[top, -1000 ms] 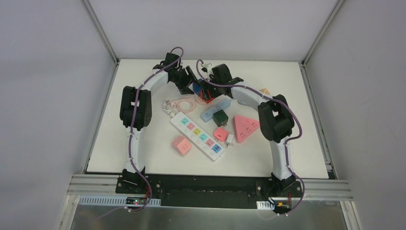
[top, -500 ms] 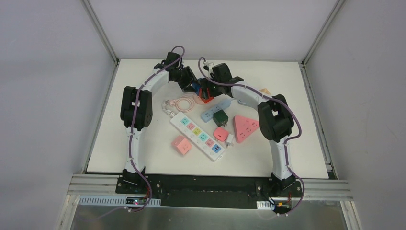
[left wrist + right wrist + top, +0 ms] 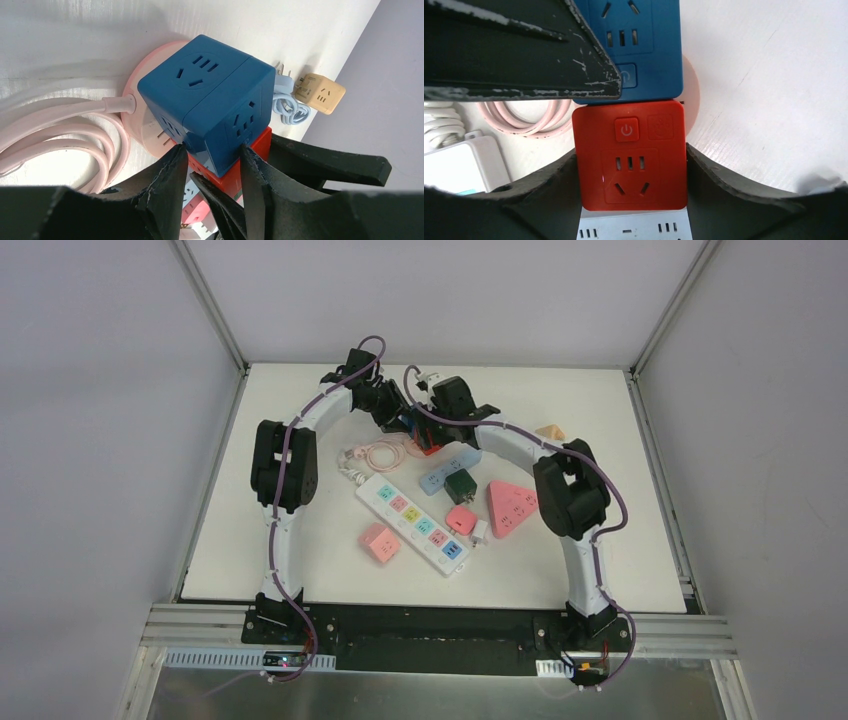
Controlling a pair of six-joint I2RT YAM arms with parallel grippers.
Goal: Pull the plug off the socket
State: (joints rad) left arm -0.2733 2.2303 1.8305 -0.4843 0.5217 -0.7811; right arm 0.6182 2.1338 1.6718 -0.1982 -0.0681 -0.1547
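A blue cube plug (image 3: 210,105) sits pushed into a red cube socket (image 3: 630,160) at the far middle of the table. My left gripper (image 3: 212,162) is shut on the blue cube, with one finger (image 3: 167,172) at its lower corner and the other finger (image 3: 252,185) against its side face. My right gripper (image 3: 630,167) is shut on the red socket, its black fingers pressed flat on both sides. In the top view the two wrists meet over the red socket (image 3: 431,447) and hide most of the blue cube.
A pink round socket (image 3: 145,127) with a coiled pink cord (image 3: 385,455) lies under the cubes. Nearby are a beige adapter (image 3: 550,432), a light-blue strip (image 3: 445,475), a dark green cube (image 3: 461,485), a long white strip (image 3: 412,523), a pink triangle (image 3: 513,505) and a pink cube (image 3: 379,542).
The left jaws have closed in onto the blue cube. The right arm has shifted slightly left, uncovering the beige adapter behind it.
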